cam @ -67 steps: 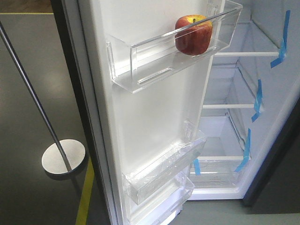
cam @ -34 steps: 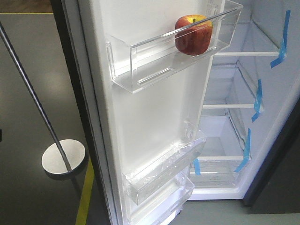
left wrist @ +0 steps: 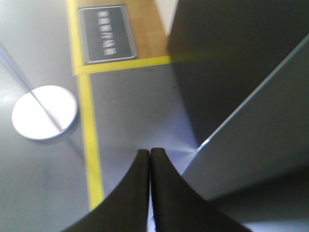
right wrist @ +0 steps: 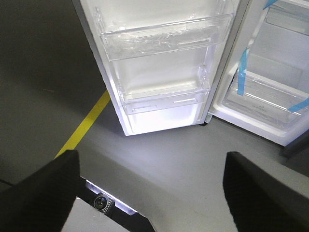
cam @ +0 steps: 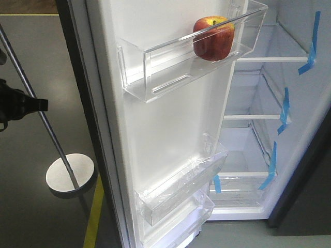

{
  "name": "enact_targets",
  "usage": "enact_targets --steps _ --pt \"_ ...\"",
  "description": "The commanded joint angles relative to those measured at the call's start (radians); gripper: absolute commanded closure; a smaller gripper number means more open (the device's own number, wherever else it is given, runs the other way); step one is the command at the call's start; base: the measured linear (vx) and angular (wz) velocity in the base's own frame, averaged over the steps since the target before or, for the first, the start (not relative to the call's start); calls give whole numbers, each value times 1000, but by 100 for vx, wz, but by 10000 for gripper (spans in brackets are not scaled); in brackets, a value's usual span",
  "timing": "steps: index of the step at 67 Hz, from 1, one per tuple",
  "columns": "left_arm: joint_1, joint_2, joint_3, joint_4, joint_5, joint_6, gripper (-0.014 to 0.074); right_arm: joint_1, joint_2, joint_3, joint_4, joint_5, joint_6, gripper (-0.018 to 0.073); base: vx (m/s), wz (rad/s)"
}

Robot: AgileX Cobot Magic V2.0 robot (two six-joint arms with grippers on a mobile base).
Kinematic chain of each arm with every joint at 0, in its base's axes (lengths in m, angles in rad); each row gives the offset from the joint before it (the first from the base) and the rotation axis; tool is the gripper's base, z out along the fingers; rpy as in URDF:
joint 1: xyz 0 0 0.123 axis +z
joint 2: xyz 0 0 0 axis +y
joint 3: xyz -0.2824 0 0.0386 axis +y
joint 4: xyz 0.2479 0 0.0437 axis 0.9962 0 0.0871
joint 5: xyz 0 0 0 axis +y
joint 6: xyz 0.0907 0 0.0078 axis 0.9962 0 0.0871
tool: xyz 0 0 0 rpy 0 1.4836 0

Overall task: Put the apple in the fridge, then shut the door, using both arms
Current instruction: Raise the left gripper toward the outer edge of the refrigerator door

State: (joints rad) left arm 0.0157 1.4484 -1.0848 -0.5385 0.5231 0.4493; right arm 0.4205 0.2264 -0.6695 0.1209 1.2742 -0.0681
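Black left gripper pressing shut on nothing, black right gripper gaping wide and empty, small red apple sitting in clear top bin of open white fridge door.

One apple, three clear door bins, four blue tape strips, one round-based stand.

Test lab: yellow floor tape, fridge
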Motion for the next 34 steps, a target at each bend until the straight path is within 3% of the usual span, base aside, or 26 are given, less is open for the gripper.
enact_targets --steps 1,16,34 --pt "1 32 -83 -126 -55 69 603 -1 14 -22 1 5 -4 -20 0 0" --pt "-13 156 -208 -274 -54 146 603 -1 14 -22 1 5 -4 -20 0 0" --pt "-93 277 -344 -277 -69 147 603 -1 14 -22 1 5 -4 -20 0 0"
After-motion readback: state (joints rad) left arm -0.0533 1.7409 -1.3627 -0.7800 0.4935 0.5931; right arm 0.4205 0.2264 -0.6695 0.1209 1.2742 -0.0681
